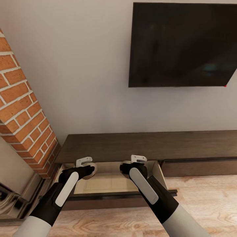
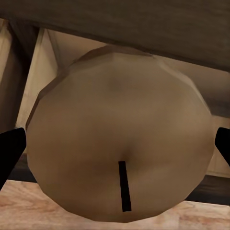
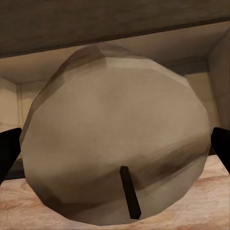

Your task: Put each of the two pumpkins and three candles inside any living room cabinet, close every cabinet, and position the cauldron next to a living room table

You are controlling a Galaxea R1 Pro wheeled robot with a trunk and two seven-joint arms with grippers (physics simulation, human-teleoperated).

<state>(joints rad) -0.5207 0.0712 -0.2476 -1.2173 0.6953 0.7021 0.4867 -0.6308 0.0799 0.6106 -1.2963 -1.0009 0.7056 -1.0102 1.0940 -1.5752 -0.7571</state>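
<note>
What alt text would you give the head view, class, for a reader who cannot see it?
Both grippers, left and right, each hold a beige candle over the open drawer of a low dark cabinet. A dark TV hangs on the wall above; a brick fireplace stands at left.

2 candles [image 1: 89, 171] [image 1: 125, 171] hang over the cabinet's [image 1: 148, 144] pulled-out compartment [image 1: 108, 184] — 1 left, 1 right.

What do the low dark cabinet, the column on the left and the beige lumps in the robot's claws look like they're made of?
The cabinet looks like dark-brown wood with a matte finish and faint grain streaks. The column looks like red brick with pale mortar lines. The candle in the left gripper and the candle in the right gripper look like dull beige wax, each with a dark wick.
</note>
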